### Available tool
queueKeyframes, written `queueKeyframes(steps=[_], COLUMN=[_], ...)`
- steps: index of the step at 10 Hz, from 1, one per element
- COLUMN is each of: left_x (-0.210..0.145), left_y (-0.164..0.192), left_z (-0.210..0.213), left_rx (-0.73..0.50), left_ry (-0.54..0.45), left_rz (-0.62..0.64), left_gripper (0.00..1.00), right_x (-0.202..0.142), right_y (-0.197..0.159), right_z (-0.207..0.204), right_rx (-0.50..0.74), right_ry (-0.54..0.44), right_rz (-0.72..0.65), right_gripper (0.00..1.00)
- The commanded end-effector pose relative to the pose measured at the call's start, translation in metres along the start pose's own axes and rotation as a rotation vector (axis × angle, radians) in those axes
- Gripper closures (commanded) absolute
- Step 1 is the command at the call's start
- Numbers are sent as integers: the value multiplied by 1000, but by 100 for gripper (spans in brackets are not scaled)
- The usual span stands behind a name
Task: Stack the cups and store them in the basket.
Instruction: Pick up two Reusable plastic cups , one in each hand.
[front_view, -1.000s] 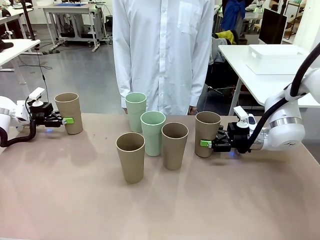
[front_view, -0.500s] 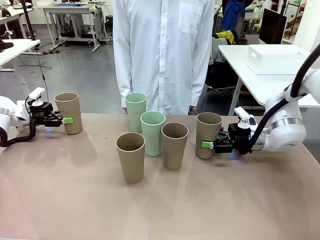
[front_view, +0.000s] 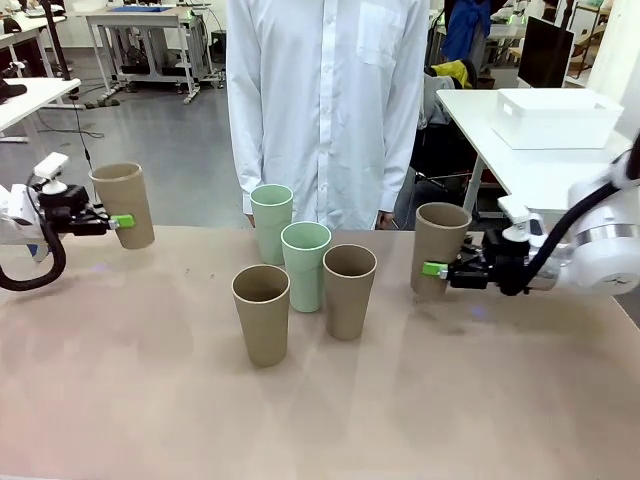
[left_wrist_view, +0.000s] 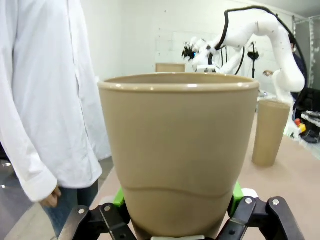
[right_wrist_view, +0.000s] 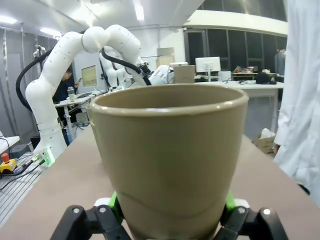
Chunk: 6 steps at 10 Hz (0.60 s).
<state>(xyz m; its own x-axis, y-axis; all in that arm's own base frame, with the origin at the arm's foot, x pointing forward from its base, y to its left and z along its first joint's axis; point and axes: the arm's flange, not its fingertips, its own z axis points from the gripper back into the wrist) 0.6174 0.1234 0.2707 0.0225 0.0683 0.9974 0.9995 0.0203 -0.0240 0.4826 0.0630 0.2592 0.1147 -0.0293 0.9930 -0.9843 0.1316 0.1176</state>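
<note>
Tan-brown cups fill both sets of jaws, the left gripper (front_view: 118, 221) clamping the left cup (front_view: 123, 203) at far left, the right gripper (front_view: 433, 269) the right cup (front_view: 441, 248) at right; stacking appears in hand, next nesting each squarely into the middle cups (front_view: 261, 312), the basket (front_view: 555, 118) far right.

- You're facing across the tabletop (front_view: 320, 420) toward the person (front_view: 325, 100), from the robot's side.
- Your wrist cameras are hugging the left cup (left_wrist_view: 180, 150) and the right cup (right_wrist_view: 170, 160), both shared with the front view.

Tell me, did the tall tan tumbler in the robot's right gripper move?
Yes. The tall tan tumbler, in the right gripper, went up and right, away from the standing tan cup.
</note>
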Motion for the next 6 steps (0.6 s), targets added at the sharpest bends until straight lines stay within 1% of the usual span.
queueKeyframes(steps=[1,2,3,5,6], left_x=[25,29,28,24,18], left_y=[-57,-79,-94,-119,-132], left_z=[-23,-38,-54,-74,-78], left_rx=[28,24,-2,-49,-50], left_ry=[-65,-89,-91,-66,-47], left_rz=[-55,-49,-43,-43,-35], left_gripper=[16,16,16,16,16], right_x=[28,37,42,44,42], right_y=[46,68,87,114,128], right_z=[15,25,33,51,59], right_rx=[-76,-97,-108,-121,-122], right_ry=[-9,-12,-22,-27,-35], right_rz=[42,53,68,86,91], right_gripper=[16,16,16,16,16])
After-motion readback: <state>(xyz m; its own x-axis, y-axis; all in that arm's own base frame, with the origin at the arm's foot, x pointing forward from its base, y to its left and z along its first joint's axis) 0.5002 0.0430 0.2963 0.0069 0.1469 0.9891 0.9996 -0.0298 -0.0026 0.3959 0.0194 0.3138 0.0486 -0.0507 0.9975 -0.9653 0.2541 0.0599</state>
